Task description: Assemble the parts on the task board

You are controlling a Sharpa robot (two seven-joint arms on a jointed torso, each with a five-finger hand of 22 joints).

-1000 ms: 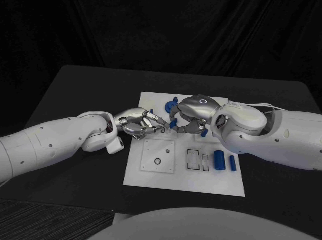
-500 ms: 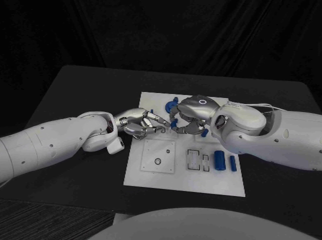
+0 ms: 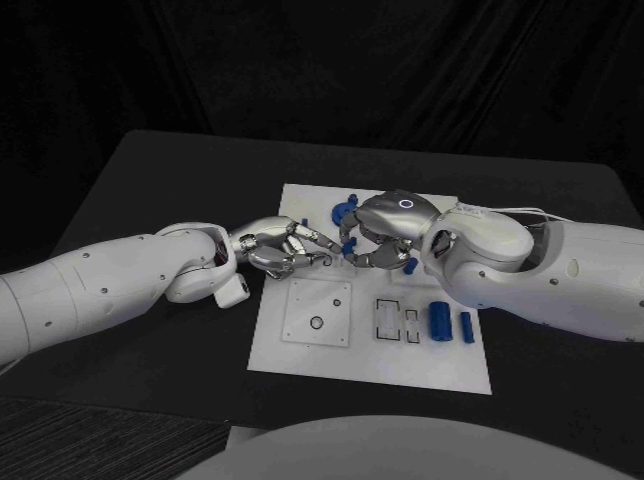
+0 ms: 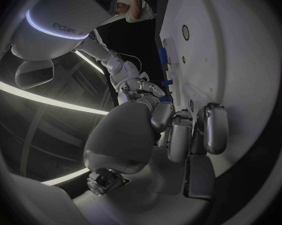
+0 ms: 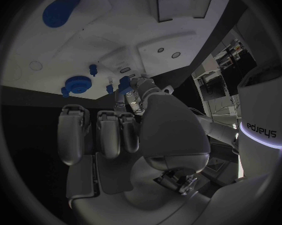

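1. The white task board [image 3: 373,345] lies at the centre of the frame on the black table [image 3: 149,180].
2. Two blue parts [image 3: 439,320] lie side by side on the board's right portion, beside rectangular recesses [image 3: 389,319].
3. The left hand [image 3: 282,247] and right hand [image 3: 377,235] meet over the board's upper half, fingers curled towards a small blue part [image 3: 350,246] between them; the right hand holds it.

White task board [image 3: 308,355] on black table [image 3: 164,180]. Blue parts [image 3: 439,320] on board, black-outlined slots [image 3: 387,318] beside them. Silver left hand [image 3: 282,247], silver right hand [image 3: 377,235], white arms [image 3: 77,290]. Black curtain [image 3: 322,60] behind.
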